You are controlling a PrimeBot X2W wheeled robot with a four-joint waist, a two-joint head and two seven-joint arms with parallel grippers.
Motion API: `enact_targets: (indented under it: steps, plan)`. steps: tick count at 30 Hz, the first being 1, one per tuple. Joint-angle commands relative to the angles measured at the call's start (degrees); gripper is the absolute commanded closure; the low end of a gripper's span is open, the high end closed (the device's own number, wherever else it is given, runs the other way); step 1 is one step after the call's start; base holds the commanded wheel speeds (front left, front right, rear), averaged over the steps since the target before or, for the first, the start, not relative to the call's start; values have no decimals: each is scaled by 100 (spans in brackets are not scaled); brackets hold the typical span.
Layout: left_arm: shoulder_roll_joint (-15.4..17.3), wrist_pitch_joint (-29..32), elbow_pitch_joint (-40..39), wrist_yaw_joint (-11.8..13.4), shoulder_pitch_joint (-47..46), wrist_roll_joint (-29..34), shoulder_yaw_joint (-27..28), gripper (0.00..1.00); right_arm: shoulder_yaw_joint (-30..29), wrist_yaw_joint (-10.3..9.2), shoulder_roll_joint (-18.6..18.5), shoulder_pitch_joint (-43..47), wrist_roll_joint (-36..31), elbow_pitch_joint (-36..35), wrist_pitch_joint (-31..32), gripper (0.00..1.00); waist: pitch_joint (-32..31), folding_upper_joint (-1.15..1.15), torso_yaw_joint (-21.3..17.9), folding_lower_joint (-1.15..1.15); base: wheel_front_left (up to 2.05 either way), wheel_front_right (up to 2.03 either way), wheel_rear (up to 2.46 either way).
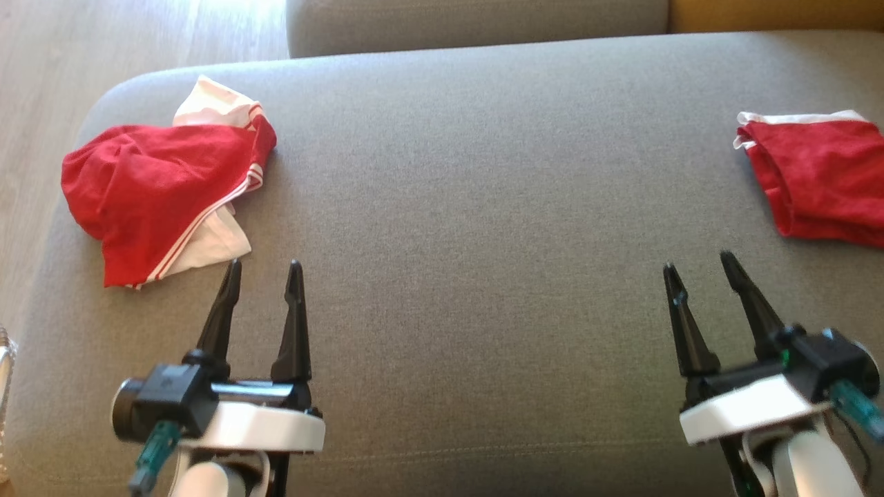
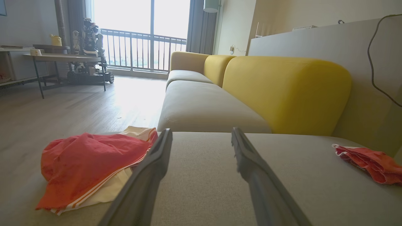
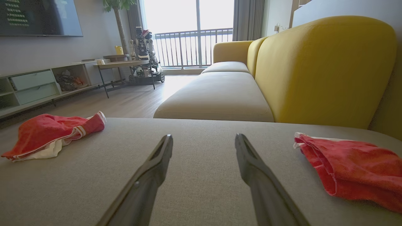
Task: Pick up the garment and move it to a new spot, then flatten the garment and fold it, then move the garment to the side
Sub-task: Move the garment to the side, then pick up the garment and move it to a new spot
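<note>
1. Now both hands stand wide open and empty, the left hand [image 1: 265, 266] over the grey seat cushion's [image 1: 483, 207] near left, the right hand [image 1: 697, 262] over its near right.
2. The crumpled garment [image 1: 159, 193] lies at the cushion's far left corner, close to the edge; a sideways nudge could slide it onto the floor [image 1: 41, 83].
3. Its layers are bunched; a shallow pinch may lift only one.
4. A folded red garment [image 1: 818, 176] at the cushion's right edge could be grabbed by mistake.

Grey, yellow-backed sofa [image 2: 282, 91] on wood floor [image 2: 78, 106]; bright balcony window [image 2: 141, 31] behind.
</note>
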Motion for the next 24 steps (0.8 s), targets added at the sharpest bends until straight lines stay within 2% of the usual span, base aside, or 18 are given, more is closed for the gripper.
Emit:
enact_targets:
  steps: [1, 8, 24]
  plan:
    - [5, -29, -213, -33, -33, 66, 219, 0, 112, -2, 11, -4, -12, -286, -52, 0, -62, 0, -11, 0, 0, 0, 0]
    - [5, -29, -150, -72, 205, 85, 241, 0, 92, -2, 11, 379, 100, -368, -52, 0, -209, 0, -38, 0, 0, 0, 0]
    - [5, -29, 49, -91, 372, 205, 201, 0, 105, -2, 11, 487, 193, -292, -52, 0, -309, 0, -26, 0, 0, 0, 0]
